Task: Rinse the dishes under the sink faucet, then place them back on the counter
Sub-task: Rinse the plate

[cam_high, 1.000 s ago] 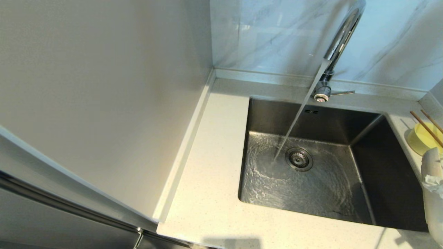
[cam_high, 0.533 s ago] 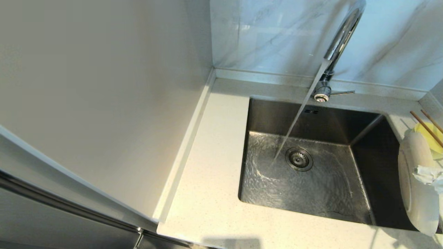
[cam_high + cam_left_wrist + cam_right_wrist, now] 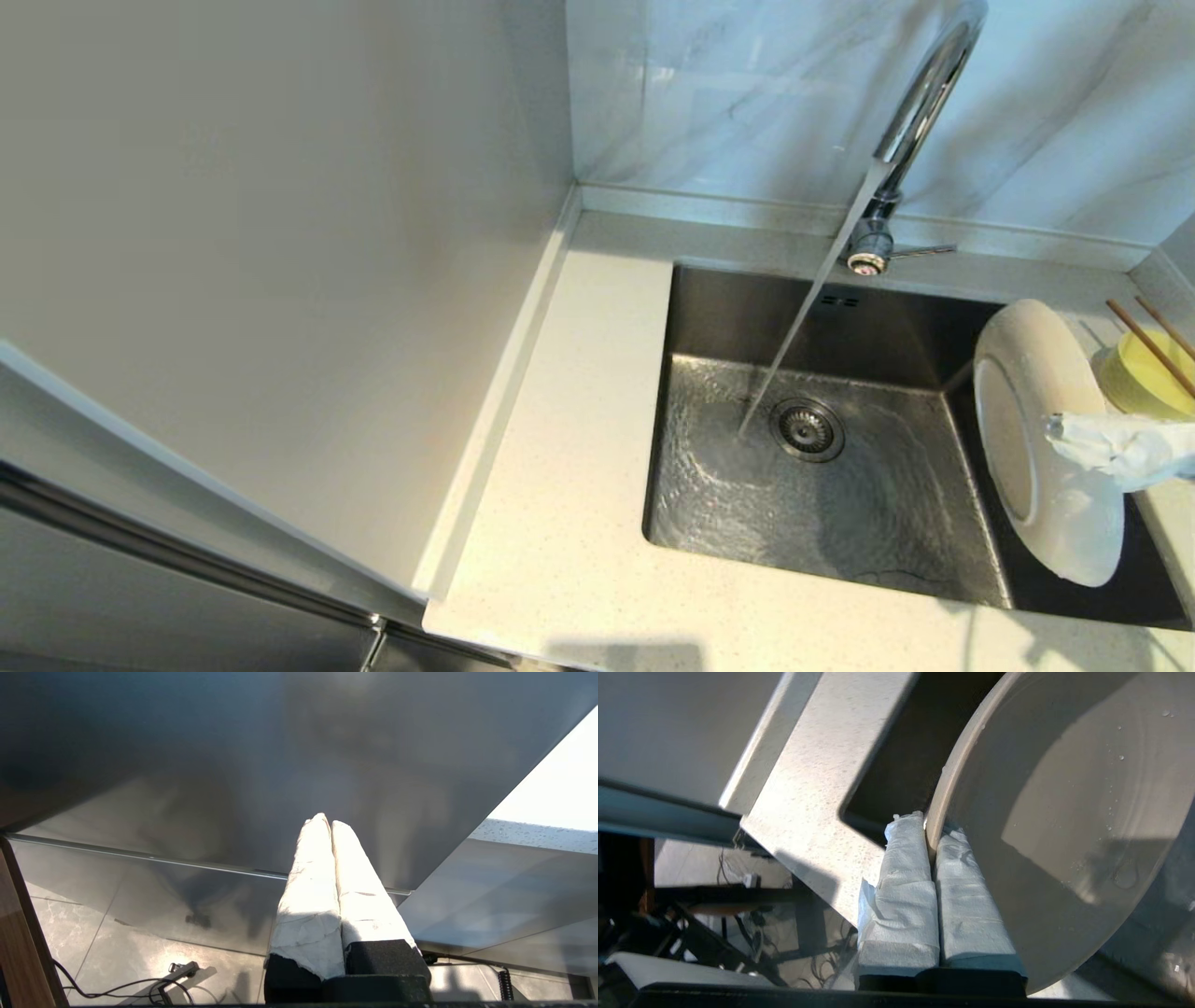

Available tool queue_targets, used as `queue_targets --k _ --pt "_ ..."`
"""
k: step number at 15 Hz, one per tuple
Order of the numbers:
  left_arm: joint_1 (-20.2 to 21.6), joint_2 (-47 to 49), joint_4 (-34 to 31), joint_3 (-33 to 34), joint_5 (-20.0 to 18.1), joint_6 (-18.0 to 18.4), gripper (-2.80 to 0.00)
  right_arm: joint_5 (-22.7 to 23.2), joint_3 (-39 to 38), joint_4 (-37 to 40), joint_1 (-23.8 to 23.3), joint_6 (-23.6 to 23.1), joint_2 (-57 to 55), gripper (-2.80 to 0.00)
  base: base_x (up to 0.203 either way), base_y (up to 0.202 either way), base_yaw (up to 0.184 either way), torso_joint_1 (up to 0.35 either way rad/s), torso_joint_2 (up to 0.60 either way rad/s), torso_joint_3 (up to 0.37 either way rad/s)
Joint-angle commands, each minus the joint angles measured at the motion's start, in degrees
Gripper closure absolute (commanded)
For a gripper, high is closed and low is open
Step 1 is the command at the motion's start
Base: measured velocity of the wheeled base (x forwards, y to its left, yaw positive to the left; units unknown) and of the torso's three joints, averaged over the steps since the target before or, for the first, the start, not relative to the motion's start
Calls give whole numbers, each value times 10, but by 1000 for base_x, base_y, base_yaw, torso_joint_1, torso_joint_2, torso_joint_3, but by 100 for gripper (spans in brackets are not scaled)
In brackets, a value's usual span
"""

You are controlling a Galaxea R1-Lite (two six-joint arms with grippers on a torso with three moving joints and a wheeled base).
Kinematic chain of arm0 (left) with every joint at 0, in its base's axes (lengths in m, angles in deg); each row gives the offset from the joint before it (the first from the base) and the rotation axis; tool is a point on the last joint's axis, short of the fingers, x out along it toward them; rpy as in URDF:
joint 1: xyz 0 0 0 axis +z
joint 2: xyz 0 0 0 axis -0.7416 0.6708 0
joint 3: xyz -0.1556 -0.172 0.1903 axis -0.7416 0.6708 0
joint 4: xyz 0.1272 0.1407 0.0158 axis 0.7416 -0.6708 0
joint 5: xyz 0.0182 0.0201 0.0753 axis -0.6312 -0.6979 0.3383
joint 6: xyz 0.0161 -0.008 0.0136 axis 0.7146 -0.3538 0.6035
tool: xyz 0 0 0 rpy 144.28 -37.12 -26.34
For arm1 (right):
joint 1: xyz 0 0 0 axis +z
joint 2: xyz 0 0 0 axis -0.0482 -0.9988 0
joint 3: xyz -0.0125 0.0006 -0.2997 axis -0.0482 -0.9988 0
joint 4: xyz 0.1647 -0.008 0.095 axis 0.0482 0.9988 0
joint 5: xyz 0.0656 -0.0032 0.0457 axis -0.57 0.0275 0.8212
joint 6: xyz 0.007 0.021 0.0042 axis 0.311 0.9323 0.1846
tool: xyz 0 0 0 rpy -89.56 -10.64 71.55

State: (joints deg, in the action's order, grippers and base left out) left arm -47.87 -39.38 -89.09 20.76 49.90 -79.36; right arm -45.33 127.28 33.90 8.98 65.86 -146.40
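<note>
My right gripper (image 3: 1060, 431) (image 3: 928, 826) is shut on the rim of the pale cream plate (image 3: 1036, 439) (image 3: 1064, 826), holding it on edge over the right side of the steel sink (image 3: 840, 504). Water runs from the chrome faucet (image 3: 920, 107) and lands left of the drain strainer (image 3: 806, 429), apart from the plate. The yellow bowl (image 3: 1139, 378) stands on the counter right of the sink with the brown chopsticks (image 3: 1153, 345) laid across it. My left gripper (image 3: 325, 821) is shut on nothing, parked low beside a grey cabinet front, out of the head view.
The speckled counter (image 3: 579, 485) runs left of and in front of the sink, with a raised rim at the back. A tall pale panel (image 3: 280, 280) walls off the left. The faucet's thin lever (image 3: 924, 250) points right at its base.
My right gripper has carried the plate left and up from the right edge of the view, out over the sink's right side. The water keeps running.
</note>
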Motion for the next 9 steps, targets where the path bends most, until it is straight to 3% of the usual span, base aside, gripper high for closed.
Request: queue_targets --k 1,3,9 --pt "0 0 0 0 0 0 0 1 11 -1 23 -32 -25 0 0 0 0 0 0 0" --pt "0 0 0 0 0 0 0 0 21 1 49 -80 -44 0 0 0 0 0 0 0" --pt "0 0 0 0 0 0 0 -9 52 -2 127 -91 -93 0 0 0 0 0 0 0"
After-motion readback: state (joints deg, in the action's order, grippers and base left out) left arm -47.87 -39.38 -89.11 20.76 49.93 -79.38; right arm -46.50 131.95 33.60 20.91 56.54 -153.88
